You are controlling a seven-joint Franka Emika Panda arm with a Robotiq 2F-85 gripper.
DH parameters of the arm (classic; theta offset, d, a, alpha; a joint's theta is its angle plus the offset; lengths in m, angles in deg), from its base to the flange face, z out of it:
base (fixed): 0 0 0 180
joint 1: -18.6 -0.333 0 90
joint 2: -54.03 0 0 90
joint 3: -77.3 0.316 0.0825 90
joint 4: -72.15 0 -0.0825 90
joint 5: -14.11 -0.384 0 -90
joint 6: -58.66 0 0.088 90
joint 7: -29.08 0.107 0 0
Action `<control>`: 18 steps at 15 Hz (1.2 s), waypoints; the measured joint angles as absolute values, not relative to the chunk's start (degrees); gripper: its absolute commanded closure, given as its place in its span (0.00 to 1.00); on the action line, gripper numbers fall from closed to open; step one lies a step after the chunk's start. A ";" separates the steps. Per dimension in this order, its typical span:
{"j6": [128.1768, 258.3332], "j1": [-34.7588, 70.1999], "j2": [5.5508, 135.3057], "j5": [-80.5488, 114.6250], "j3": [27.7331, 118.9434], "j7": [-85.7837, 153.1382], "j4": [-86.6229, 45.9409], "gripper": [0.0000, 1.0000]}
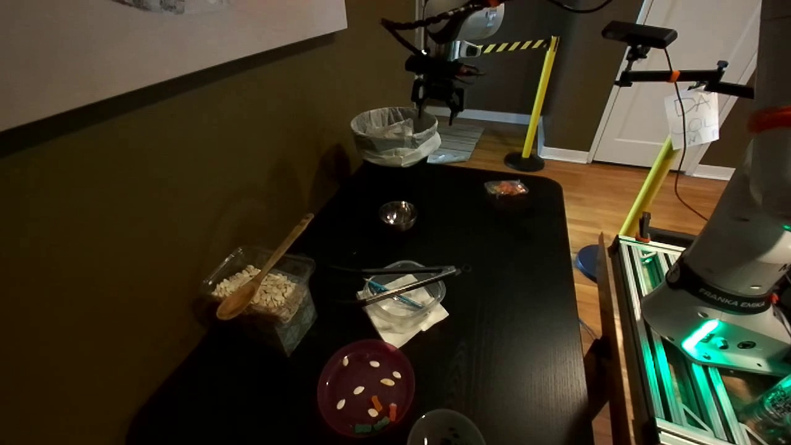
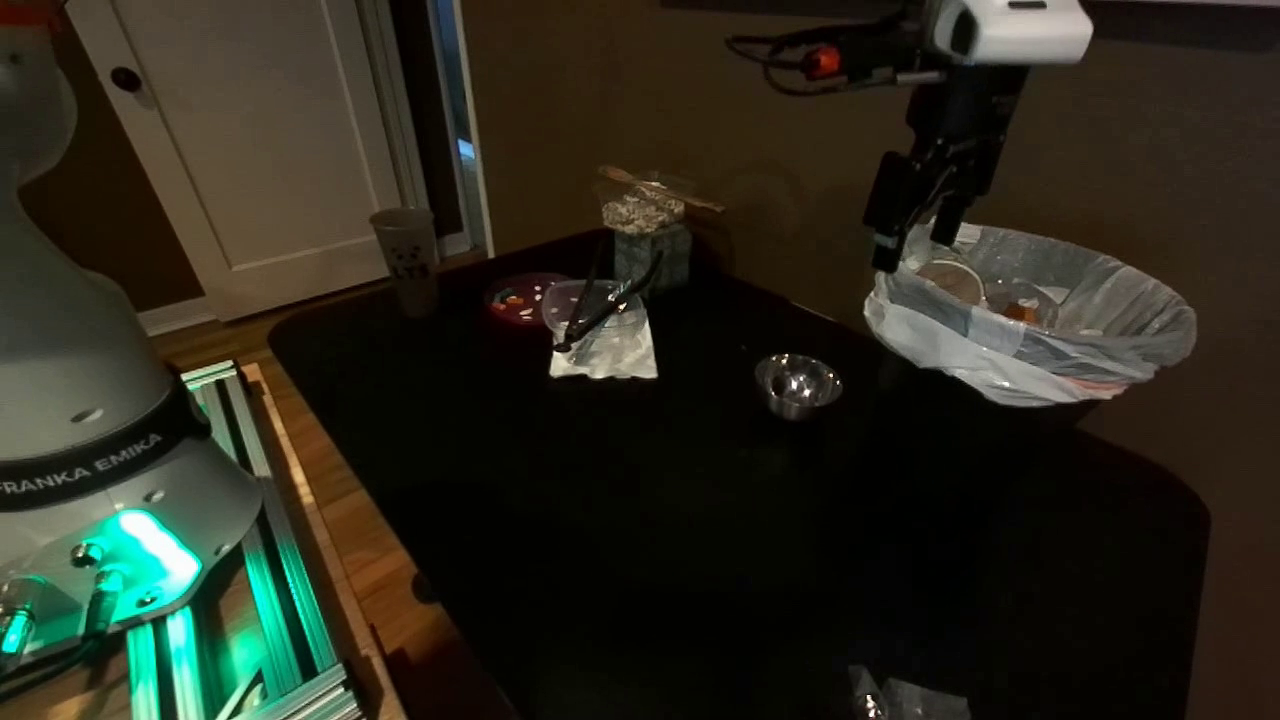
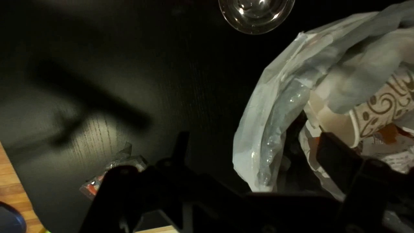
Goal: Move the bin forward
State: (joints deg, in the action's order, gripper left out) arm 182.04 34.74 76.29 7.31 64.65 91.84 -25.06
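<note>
The bin (image 1: 395, 151) is round, with a crinkled whitish plastic liner over its rim. It stands at the far end of the black table by the wall in an exterior view, and also shows in an exterior view (image 2: 1000, 350). Cups and wrappers lie inside it. My gripper (image 1: 437, 117) is open at the bin's rim, fingers pointing down; it also shows in an exterior view (image 2: 914, 252). In the wrist view, the gripper (image 3: 255, 135) has one finger outside the bin and one over its inside, with the liner rim (image 3: 252, 145) between them. I cannot tell whether either finger touches it.
A small metal bowl (image 2: 797, 387) stands near the bin. A candy packet (image 1: 507, 188) lies near the table's edge. Further along are a clear tub with tongs (image 1: 405, 303), a snack container with a wooden spoon (image 1: 266, 290), a dark red dish (image 1: 364, 389) and a cup (image 2: 408, 260).
</note>
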 measured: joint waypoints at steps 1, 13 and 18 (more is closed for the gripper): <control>183.17 34.74 77.87 6.81 64.60 92.17 -24.52 0.00; 185.68 34.81 85.17 3.85 63.46 95.55 -18.66 0.72; 185.68 34.85 86.63 3.74 63.19 96.67 -17.52 1.00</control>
State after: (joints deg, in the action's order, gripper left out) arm 185.68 34.85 86.63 3.74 63.19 96.67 -17.52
